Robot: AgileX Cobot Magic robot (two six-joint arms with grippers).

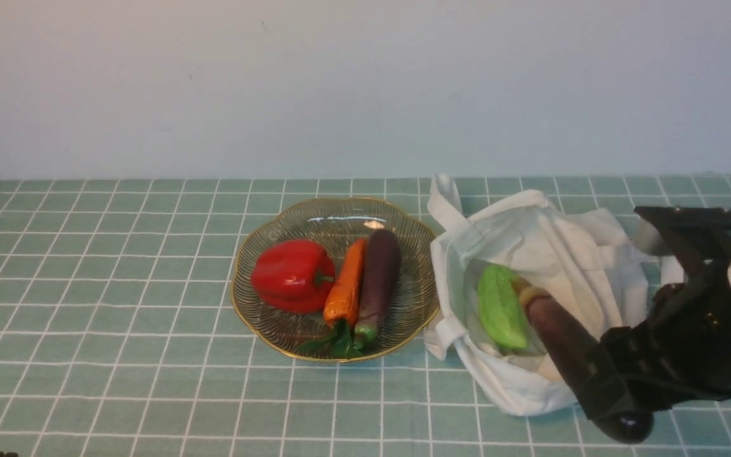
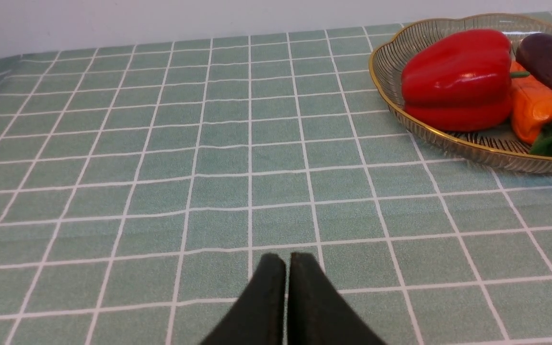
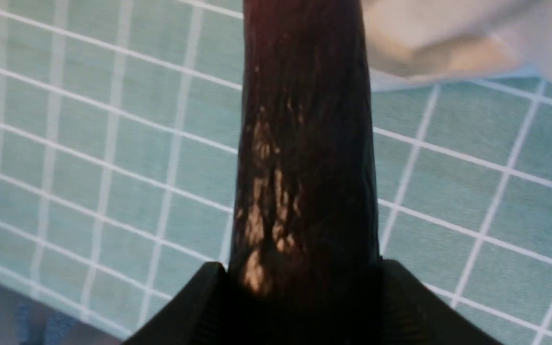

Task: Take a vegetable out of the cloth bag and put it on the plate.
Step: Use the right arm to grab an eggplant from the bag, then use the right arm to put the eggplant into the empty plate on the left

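Observation:
My right gripper [image 1: 606, 381] is shut on the dark purple-black eggplant [image 1: 562, 336] near its rounded lower end. The eggplant slants up out of the white cloth bag [image 1: 556, 254], its olive-yellow stem cap still at the bag's mouth. In the right wrist view the eggplant [image 3: 304, 143] fills the space between the jaws. The glass plate [image 1: 276, 228] with a gold rim lies left of the bag. My left gripper [image 2: 286, 261] is shut and empty, low over the tablecloth, left of the plate [image 2: 386, 72].
On the plate lie a red bell pepper [image 1: 292, 274], an orange carrot [image 1: 346, 285] and a paler purple eggplant [image 1: 378, 276]. A light-green bumpy gourd [image 1: 502, 308] lies in the bag's mouth. The table's front edge is near my right gripper.

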